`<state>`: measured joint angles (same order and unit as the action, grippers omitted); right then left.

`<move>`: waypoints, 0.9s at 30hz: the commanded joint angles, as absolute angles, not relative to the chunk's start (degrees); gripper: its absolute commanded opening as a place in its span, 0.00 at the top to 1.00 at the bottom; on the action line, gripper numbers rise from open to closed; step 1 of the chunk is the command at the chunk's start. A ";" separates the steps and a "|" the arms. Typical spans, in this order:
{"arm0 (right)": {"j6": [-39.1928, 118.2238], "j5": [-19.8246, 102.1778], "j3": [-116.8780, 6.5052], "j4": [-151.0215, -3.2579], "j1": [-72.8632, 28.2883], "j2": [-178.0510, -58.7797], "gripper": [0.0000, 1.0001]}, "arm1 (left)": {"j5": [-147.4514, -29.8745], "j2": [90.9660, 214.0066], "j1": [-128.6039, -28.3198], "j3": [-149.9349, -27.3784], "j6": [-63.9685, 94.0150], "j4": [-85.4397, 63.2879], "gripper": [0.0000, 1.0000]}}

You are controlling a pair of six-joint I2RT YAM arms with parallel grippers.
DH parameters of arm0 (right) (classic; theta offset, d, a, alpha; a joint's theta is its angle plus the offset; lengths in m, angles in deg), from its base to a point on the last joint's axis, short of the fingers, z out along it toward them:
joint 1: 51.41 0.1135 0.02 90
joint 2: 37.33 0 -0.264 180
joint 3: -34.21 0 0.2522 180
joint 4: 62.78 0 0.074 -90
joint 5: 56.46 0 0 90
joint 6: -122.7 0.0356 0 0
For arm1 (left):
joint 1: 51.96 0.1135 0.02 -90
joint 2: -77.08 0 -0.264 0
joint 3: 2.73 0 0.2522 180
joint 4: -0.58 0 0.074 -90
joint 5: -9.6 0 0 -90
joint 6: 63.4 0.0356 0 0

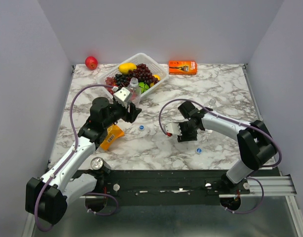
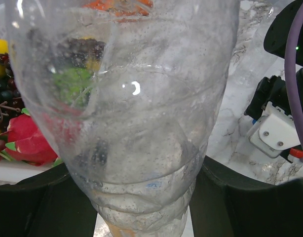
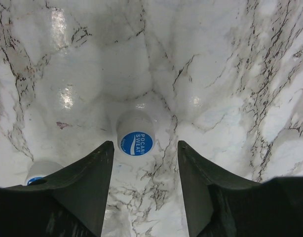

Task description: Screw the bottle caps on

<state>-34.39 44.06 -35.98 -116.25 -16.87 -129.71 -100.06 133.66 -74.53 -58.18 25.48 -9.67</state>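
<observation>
At the near edge of the table [image 1: 225, 94], a silver can top [image 1: 97, 163] lay by the left arm's base. Further in, 2 blue bottle caps showed from above: 1 cap [image 1: 198, 150] lay right of the right pincer [image 1: 183, 134], and another cap [image 1: 141, 128] lay between the arms. A yellow-orange packet [image 1: 112, 136] was partly covered by the left arm.

In the right wrist view the pincer's fingers [image 3: 87, 182] stood parted, released, touching nothing. A cap marked POCARI SWEAT [image 3: 135, 134] sat on the marble just beyond the tips, in line with the gap. A 2nd cap [image 3: 35, 174] was mostly hidden behind 1 finger.

The left pincer [image 1: 131, 102] was clenched on a clear bottle [image 2: 132, 123] just in front of the fruit basket [image 1: 146, 59]. The bottle filled its wrist view, its top cut off, blurring the fruit behind it.

Farthest back were a red fruit [image 1: 91, 62] and an orange box [image 1: 182, 67]. A pale clear shape [image 1: 211, 102] was too faint to identify.
</observation>
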 commanded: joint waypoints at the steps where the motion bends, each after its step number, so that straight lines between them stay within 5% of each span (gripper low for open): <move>1: -34.36 43.56 -36.42 -114.43 -16.26 -131.20 0.41 | -99.21 133.68 -74.20 -57.88 24.58 -8.52 1.00; 14: -34.71 42.33 -35.63 -112.76 -15.03 -131.90 0.48 | -99.47 133.51 -74.20 -56.66 24.76 -8.00 1.00; 20: -34.01 41.44 -36.68 -114.50 -15.03 -129.80 0.64 | -101.05 133.86 -74.20 -54.81 26.25 -6.94 1.00; 27: -25.33 51.97 -56.95 -134.96 -14.94 -121.27 0.66 | -110.27 135.08 -76.13 -49.36 34.51 -1.06 1.00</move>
<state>-31.37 43.95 -44.61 -122.11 -15.36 -126.92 -103.30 134.09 -74.79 -52.74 28.84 -6.76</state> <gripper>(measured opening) 0.340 0.681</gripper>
